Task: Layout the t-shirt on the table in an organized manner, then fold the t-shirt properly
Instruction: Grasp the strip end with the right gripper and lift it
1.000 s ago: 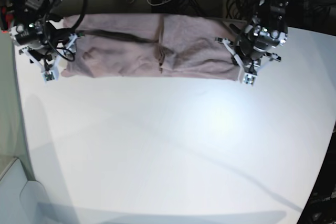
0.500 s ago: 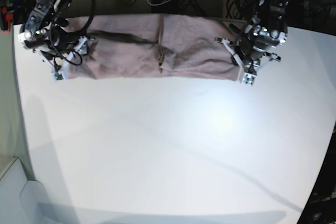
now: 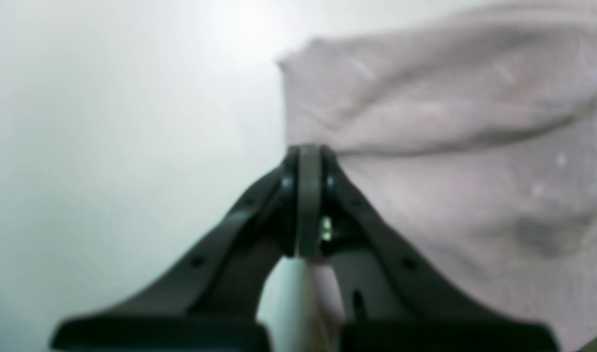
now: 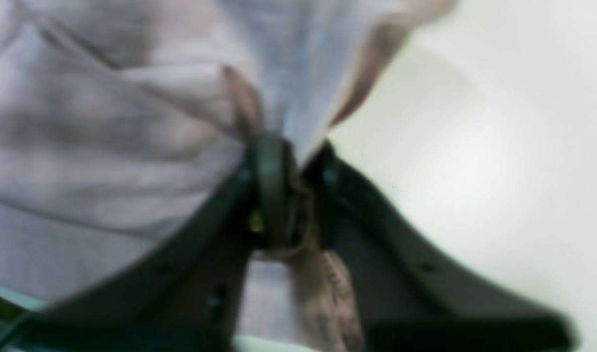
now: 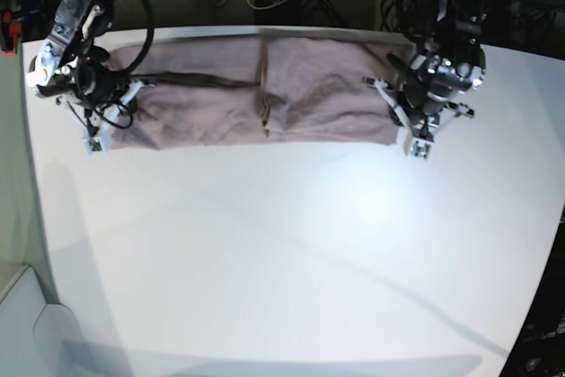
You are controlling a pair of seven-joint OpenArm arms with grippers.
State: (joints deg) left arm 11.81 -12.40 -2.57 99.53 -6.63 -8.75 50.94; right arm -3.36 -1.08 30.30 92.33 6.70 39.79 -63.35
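1. The left gripper (image 3: pixel 309 161) is clenched on the corner of the t-shirt (image 3: pixel 450 161); its two dark fingers (image 3: pixel 249 220) meet at the tips, and a strip of pinkish cloth runs down between them toward the camera.
2. From this gripper the shirt spreads up and to the right in soft folds, with one long crease starting right at the fingertips. To the gripper's left there is only the bare white table (image 3: pixel 108 122).
3. The right gripper (image 4: pixel 288 156) is pinched onto the shirt's other end; a bunched fold of cloth sits between its fingers (image 4: pixel 274 195) and trails down behind them.
4. From the right gripper the shirt (image 4: pixel 108 122) fills the space up and to the left, wrinkled, and one loose edge lifts just above the tips. The glossy table (image 4: pixel 499 171) lies to its right.
5. In the base view the shirt (image 5: pixel 265 94) lies as a long wrinkled band along the far edge of the table (image 5: pixel 291 262), stretched between the two grippers, the left gripper (image 5: pixel 415 143) at one end and the right gripper (image 5: pixel 93 139) at the other.
6. A raised seam or fold crosses the band about midway between the grippers.
7. No brand, label or readable writing shows on the shirt or the grippers; both wrist views are blurred.
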